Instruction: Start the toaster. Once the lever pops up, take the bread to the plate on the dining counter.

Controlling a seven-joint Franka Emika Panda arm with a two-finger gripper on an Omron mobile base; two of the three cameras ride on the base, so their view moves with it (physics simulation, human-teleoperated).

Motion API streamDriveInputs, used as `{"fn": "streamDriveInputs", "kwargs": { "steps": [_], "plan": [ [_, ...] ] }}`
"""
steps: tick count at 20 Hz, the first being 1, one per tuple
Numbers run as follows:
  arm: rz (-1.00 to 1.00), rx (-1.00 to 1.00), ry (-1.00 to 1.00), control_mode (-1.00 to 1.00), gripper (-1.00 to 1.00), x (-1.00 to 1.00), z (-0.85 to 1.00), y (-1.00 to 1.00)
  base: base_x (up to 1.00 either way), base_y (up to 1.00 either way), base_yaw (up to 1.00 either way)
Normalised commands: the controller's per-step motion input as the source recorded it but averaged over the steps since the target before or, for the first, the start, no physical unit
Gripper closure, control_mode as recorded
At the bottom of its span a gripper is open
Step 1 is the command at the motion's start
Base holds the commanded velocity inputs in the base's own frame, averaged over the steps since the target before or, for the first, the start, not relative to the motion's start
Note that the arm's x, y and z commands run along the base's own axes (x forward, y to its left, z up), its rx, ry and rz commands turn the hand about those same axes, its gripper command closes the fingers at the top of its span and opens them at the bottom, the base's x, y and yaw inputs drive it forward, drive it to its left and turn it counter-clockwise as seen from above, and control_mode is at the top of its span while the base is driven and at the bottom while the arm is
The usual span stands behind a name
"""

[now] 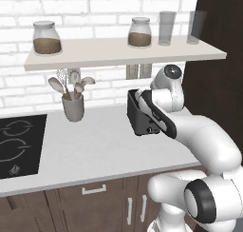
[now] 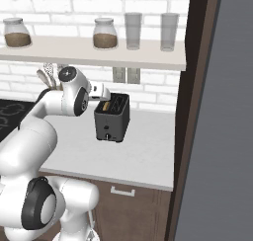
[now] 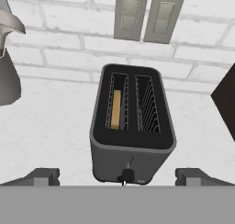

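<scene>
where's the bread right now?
The bread sits in the left slot of the toaster in the hand view, on the worktop below the wall sockets.

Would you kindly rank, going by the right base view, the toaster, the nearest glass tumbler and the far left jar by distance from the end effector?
1. Dark boxy toaster, right beside the end effector.
2. Clear glass tumbler, on the shelf above.
3. Brown-filled glass jar, shelf's far left.

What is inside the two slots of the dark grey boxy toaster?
In the dark grey boxy toaster, the left slot holds a tan bread slice, top edge visible and its lower part hidden. The right slot shows wire guides alone.
</scene>
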Motion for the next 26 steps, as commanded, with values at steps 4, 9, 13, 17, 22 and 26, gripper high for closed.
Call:
{"fn": "streamDriveInputs", "kwargs": {
  "steps": [4,9,13,17,22,26],
  "plan": [
    [0.00,0.00,0.00,-1.00,-1.00,0.00,0.00,0.00,0.00,0.00,0.00],
    [0.00,0.00,0.00,-1.00,-1.00,0.00,0.00,0.00,0.00,0.00,0.00],
    [0.00,0.00,0.00,-1.00,-1.00,0.00,0.00,0.00,0.00,0.00,0.00],
    [0.00,0.00,0.00,-1.00,-1.00,0.00,0.00,0.00,0.00,0.00,0.00],
    [0.00,0.00,0.00,-1.00,-1.00,0.00,0.00,0.00,0.00,0.00,0.00],
    [0.00,0.00,0.00,-1.00,-1.00,0.00,0.00,0.00,0.00,0.00,0.00]
  ]
}}
